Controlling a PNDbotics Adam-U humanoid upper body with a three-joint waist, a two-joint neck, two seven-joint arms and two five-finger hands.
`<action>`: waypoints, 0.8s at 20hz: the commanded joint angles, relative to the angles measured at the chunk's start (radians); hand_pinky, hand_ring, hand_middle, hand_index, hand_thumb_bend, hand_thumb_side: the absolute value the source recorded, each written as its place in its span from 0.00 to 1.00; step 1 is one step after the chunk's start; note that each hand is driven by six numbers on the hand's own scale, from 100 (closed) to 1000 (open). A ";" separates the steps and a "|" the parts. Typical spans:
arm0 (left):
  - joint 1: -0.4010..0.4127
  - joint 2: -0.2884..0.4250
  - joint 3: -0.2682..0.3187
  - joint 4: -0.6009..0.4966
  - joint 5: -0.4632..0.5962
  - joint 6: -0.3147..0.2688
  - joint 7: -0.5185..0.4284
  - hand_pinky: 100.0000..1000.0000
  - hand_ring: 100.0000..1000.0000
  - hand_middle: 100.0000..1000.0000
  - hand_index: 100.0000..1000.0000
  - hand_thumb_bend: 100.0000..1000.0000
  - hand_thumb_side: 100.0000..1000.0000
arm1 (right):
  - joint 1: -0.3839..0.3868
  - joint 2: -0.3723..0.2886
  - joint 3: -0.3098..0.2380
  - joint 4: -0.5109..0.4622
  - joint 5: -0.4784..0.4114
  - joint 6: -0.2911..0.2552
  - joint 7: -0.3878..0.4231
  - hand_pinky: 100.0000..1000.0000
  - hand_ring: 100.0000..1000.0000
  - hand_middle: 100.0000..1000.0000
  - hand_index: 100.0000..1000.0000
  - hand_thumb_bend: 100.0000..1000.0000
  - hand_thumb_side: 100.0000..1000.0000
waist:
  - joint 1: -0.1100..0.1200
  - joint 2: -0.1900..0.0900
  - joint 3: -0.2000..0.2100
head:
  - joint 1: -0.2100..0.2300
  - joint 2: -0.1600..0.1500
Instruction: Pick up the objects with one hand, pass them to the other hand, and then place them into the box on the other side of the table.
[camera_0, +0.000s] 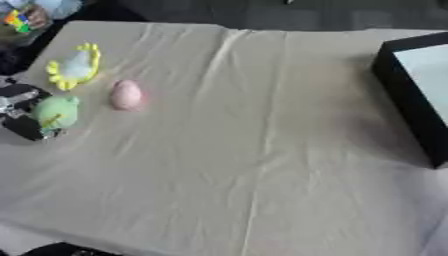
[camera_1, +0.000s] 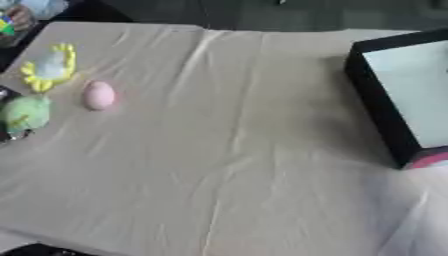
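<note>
Green toy (camera_0: 56, 112), long axis roughly level, sits against left hand (camera_0: 19, 107); fingers' state unclear.

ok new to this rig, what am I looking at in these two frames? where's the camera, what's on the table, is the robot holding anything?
Both pictures come from one stereo camera in a humanoid robot's head, looking down at the table: left eye and right eye, same moment, nearly the same picture. The robot has two arms with fingered hands, driven by a person.

The table is covered with a beige cloth. On the robot's left side lie three small soft things: a yellow and white toy, a pink egg-shaped thing and a green round toy. The left hand shows only partly at the left edge, right beside the green toy; I cannot tell whether it grips it. On the right stands a black box with a pale inside, where the things should end up. The right hand is not in view.
</note>
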 joint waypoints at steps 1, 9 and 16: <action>-0.001 0.046 0.034 -0.062 0.017 0.020 0.039 0.77 0.73 0.66 0.56 0.09 0.00 | -0.016 -0.024 -0.002 -0.012 -0.003 -0.001 0.002 1.00 0.96 0.95 1.00 0.00 0.75 | 0.004 -0.007 0.002 | -0.001 -0.015; 0.021 0.035 0.056 -0.212 0.099 0.046 0.121 0.76 0.70 0.62 0.55 0.00 0.00 | -0.054 -0.027 0.012 -0.033 -0.002 -0.006 0.013 1.00 0.97 0.95 1.00 0.00 0.72 | 0.003 -0.010 0.004 | -0.013 -0.036; 0.020 -0.021 0.034 -0.330 0.162 0.052 0.156 0.75 0.67 0.58 0.55 0.00 0.02 | -0.145 -0.021 0.078 -0.066 0.016 0.003 0.069 1.00 0.97 0.95 1.00 0.00 0.67 | -0.003 -0.016 0.002 | -0.037 -0.053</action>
